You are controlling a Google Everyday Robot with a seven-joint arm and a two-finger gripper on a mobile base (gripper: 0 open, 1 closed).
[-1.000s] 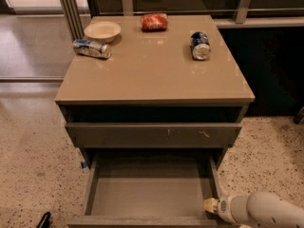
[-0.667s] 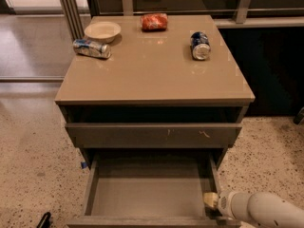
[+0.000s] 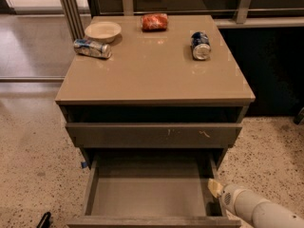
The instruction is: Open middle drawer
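Had the gripper [image 3: 215, 188] at 5 o'clock in view, by the middle drawer [image 3: 147, 196] right wall. I couldn't tell its opening, but it was holding nothing. Drawer lay at its 9 o'clock, pulled well out, long axis 9-to-3, travel toward 6. Scratched top front [image 3: 154, 135] beyond.

You have no text, brand or number to read here. The printing on the blue-and-white can [image 3: 92, 48] at 10 o'clock on the tabletop [image 3: 156, 75], the blue can [image 3: 200, 45] at 1 o'clock and the red can [image 3: 154, 22] at 12 o'clock is illegible. The end effector [image 3: 214, 188] sits at 5 o'clock, beside the open middle drawer's [image 3: 147, 196] right wall.
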